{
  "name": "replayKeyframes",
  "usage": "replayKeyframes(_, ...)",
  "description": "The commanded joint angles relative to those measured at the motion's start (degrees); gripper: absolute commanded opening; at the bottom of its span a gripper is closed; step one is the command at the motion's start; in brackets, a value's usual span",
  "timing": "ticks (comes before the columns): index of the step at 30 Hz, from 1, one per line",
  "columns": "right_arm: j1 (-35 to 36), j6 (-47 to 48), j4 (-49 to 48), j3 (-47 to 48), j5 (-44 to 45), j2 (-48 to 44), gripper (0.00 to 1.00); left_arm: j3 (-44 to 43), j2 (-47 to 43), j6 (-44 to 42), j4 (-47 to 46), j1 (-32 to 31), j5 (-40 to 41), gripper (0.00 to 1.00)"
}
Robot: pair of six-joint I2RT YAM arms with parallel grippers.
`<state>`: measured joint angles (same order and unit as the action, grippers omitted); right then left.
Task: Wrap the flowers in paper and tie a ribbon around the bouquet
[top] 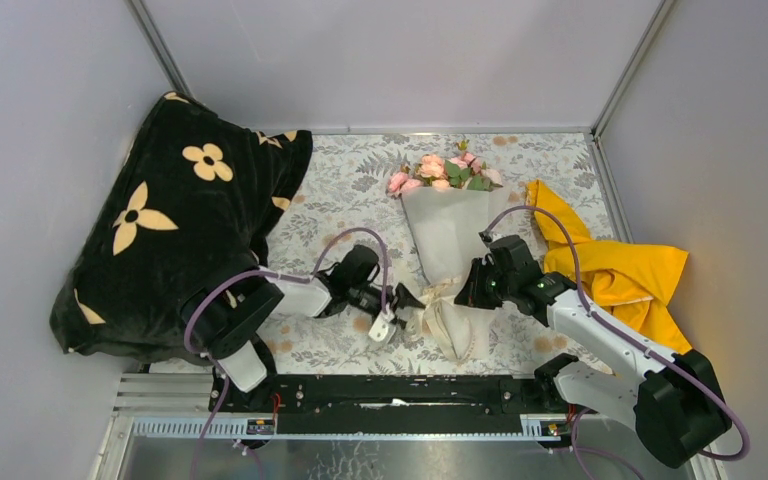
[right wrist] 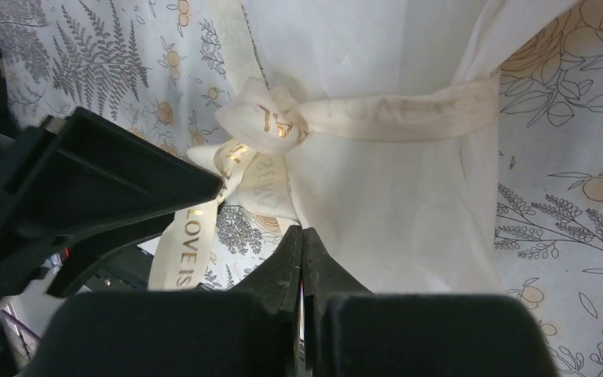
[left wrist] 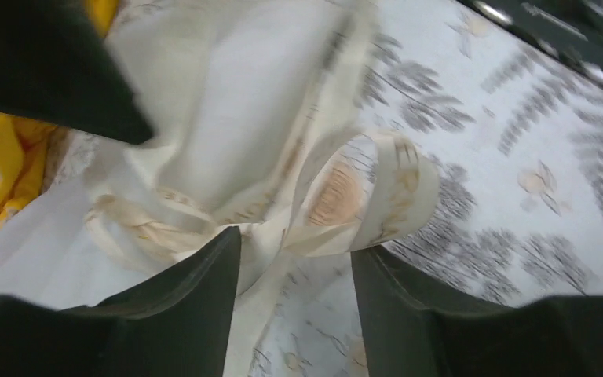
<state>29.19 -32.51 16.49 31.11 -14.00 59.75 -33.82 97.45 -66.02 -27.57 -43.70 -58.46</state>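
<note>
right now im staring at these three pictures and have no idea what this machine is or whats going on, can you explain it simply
This is a robot with a left arm and a right arm, bolted side by side at the near edge. The wide picture comes from a fixed camera above and behind them. The other two come from a small camera on each wrist, looking past that arm's own fingers.

On the leaf-print tablecloth lies a bouquet: pink flowers wrapped in white paper, with a cream ribbon knotted round the narrow end. A black blanket sits at the left and a yellow cloth at the right.

The left tool is open, with a ribbon loop just ahead of it. The right tool is shut, its tip against the paper near the knot. I cannot tell whether it pinches anything.
</note>
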Motion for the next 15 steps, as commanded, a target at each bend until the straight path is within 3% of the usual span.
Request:
replayKeyframes(1, -0.3, -0.6, -3.7, 2.0, 0.7, 0.2, 0.0, 0.5, -3.0, -53.0, 35.7, 0.4, 4.8, 0.64)
replayKeyframes(6, -0.3, -1.1, -4.7, 1.8, 0.0, 0.1, 0.0, 1.1, -5.4, -54.6, 37.0, 0.4, 4.4, 0.86)
replayKeyframes(12, -0.3, -1.7, -5.7, 1.5, -0.5, -0.3, 0.0, 2.1, -9.4, -54.0, 38.9, 0.5, 10.3, 0.99)
replayKeyframes(15, -0.3, -2.2, -6.3, 1.1, -1.2, -0.2, 0.0, 2.2, -11.9, -51.5, 41.6, 1.5, 12.8, 0.99)
